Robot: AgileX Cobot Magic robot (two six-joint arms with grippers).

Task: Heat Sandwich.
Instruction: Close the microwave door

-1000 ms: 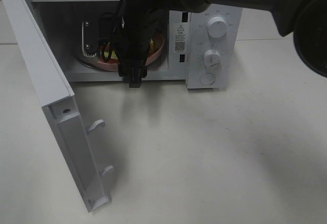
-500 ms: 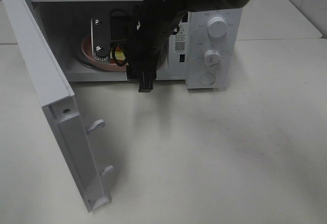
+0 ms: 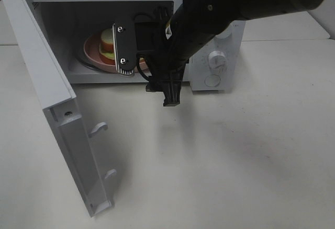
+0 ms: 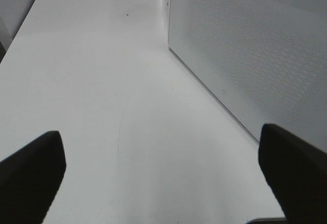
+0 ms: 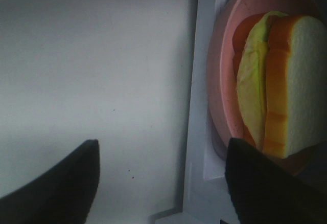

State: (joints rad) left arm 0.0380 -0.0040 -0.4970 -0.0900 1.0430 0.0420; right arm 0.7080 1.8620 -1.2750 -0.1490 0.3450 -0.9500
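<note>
A: Task thing first, quick. Where is it?
B: The small layered sandwich (image 3: 108,43) lies on a round, smooth pink plate (image 3: 93,56), inside the cavity of the boxy white microwave (image 3: 233,51).
A: Close-up?
B: In the right wrist view the sandwich (image 5: 294,81) shows a pale spongy bread slice, glossy orange slabs, a crinkled yellow-green leaf and red-orange behind that. The pink plate (image 5: 220,86) has a raised rim.
A: Any text?
B: There are faint marks round the white round dial (image 3: 216,60), too small to read. A round flat button (image 3: 212,81) sits just below it.
A: Door?
B: The white plastic door (image 3: 47,82) is swung wide open on the left, with two curved latch hooks (image 3: 98,128) on its inner face.
A: Grippers?
B: The black right gripper (image 3: 165,94) hangs just in front of the cavity mouth, above the matte off-white table (image 3: 235,161). Its fingers point down, apart from the plate. From the wrist, the right gripper (image 5: 163,183) has its jaws spread with nothing between them. A flat black bracket with two bright screws (image 3: 123,48) on that arm hides part of the plate.
A: Left?
B: The black left gripper (image 4: 163,178) shows only in its own wrist view. Its jaws are spread wide and empty, over the table (image 4: 102,91) and near the microwave's finely perforated white side panel (image 4: 255,55).
</note>
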